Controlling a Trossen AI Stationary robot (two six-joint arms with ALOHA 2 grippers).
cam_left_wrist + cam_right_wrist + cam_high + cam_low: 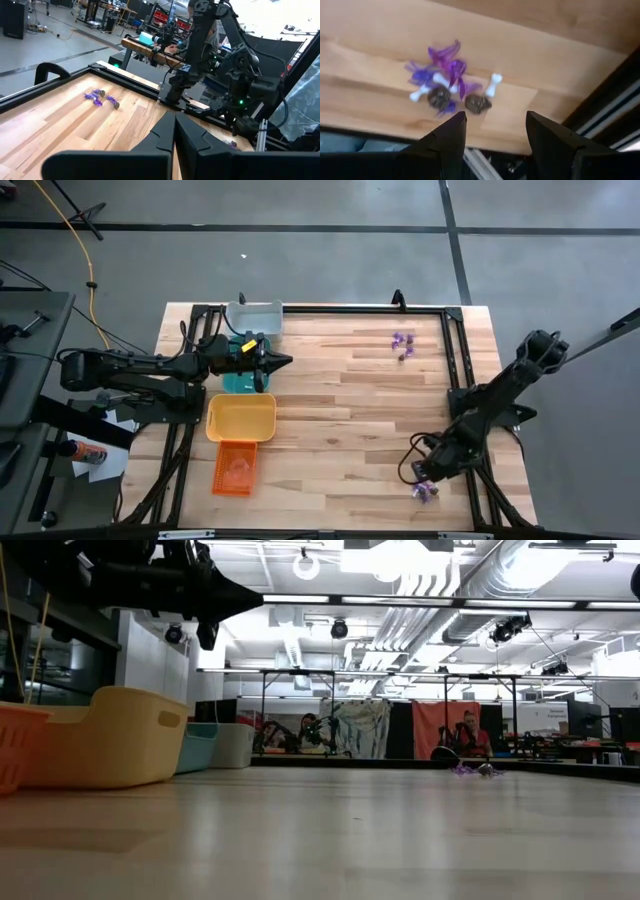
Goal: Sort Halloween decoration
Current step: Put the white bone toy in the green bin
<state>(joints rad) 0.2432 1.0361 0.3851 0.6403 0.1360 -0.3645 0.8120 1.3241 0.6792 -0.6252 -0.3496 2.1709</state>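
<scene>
My right gripper [428,477] hangs with its jaws half open and empty above the near-right corner of the table [350,410]. In the high view a small cluster of Halloween decoration [425,493] lies just beyond its tips, right by the table's edge frame. A second cluster [403,343] sits well apart from it, near the far edge. My left gripper [280,360] waits closed and empty over the teal tray [237,383], with the grey tray [254,317], yellow tray [240,418] and orange tray [234,467] near it.

In the low view only the left arm's pointed tip [245,595] shows, high above the trays; the far cluster [472,769] is a purple speck on the table.

The left wrist view shows its closed fingers [172,135], with the far cluster [102,97] ahead of them and the right arm beyond.

The right wrist view is the one I steer by. The near pile [447,82] lies just ahead of the open fingers [447,140], slightly off the gap's centre: purple pieces tangled with two whitish bones and two dark lumps.

My judgement: I should pick one trinket at the pile's fringe, centre the gap on it, descend straight, and close gently so that neighbours are not dragged along or flicked off the edge.
</scene>
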